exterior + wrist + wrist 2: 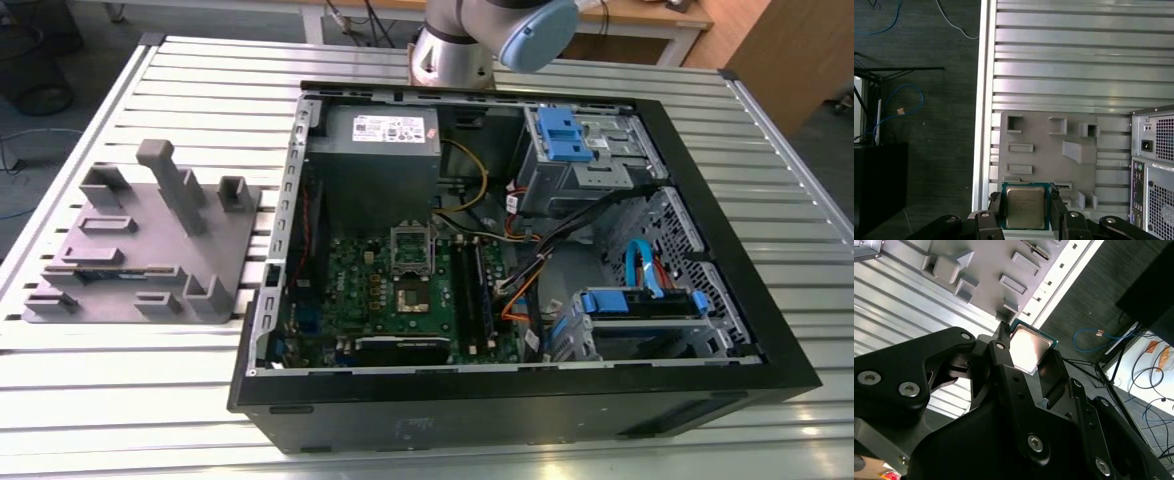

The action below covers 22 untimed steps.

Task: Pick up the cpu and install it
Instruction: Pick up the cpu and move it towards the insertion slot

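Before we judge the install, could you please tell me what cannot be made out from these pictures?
- The cpu: its underside faces away in both wrist views; the end effector, shut on it, covers two of its edges.
- The socket: too small in the exterior view to tell whether it is empty.
- The arm: cut off by the exterior view's top edge, so its wrist's height cannot be told there.

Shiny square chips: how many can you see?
1. The cpu is clamped in the gripper, as seen in both wrist views. More could be hidden among the parts inside the open computer case in the exterior view.
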Each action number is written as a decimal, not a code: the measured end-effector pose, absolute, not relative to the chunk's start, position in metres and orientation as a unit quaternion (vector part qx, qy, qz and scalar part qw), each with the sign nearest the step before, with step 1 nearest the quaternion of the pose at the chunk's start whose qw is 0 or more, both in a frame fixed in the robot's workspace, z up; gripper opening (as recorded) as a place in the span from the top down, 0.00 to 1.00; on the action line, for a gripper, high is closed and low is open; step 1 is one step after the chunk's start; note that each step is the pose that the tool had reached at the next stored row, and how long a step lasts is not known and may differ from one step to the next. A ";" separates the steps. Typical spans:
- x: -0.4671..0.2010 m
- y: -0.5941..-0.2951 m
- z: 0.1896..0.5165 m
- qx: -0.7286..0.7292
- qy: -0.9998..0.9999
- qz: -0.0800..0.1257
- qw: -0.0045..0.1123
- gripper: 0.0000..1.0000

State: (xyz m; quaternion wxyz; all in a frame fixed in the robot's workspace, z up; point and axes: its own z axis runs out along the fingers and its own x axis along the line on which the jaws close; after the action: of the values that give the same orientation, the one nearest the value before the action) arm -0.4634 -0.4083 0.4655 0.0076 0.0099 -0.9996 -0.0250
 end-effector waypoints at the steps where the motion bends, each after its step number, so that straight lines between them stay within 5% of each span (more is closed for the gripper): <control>1: -0.463 -0.408 0.467 0.010 -1.000 -0.025 0.008 0.53; 22: -0.463 -0.408 0.483 0.010 -1.000 -0.025 0.008 0.53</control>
State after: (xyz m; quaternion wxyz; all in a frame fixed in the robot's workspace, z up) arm -0.4634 -0.4083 0.4833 0.0076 0.0099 -0.9996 -0.0250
